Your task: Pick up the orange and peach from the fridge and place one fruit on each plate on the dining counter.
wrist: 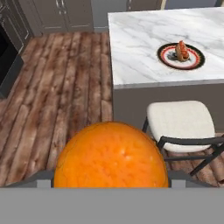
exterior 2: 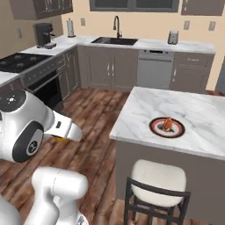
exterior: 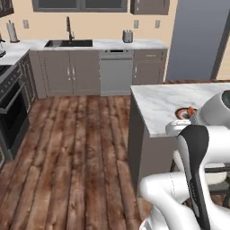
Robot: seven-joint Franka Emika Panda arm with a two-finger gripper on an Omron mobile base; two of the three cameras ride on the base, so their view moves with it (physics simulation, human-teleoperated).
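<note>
Risk sits mostly with the orange (wrist: 111, 155), which is clamped between the fingers of the gripper (wrist: 111, 186) and carried out over the wooden floor (wrist: 65, 87), short of the dining counter (wrist: 144, 43). In the hand view the fruit fills the gap between the finger tips, so I judge the hold to be a pinch on a smooth round skin; a sharp swing or a jolt of the base could roll it free, and it would drop to the boards and run off.

Farther ahead on the marble lies the dark-rimmed plate (wrist: 180, 56) with a hot dog already on it. One fruit belongs on each plate, so setting the orange there would suit the task; the plain white plate is the other target, and I cannot find it from here.

A stool (wrist: 181, 122) stands against the near side of the counter. Arm or base could catch its dark frame while closing in. Released too high, the orange could roll off a shallow plate.
</note>
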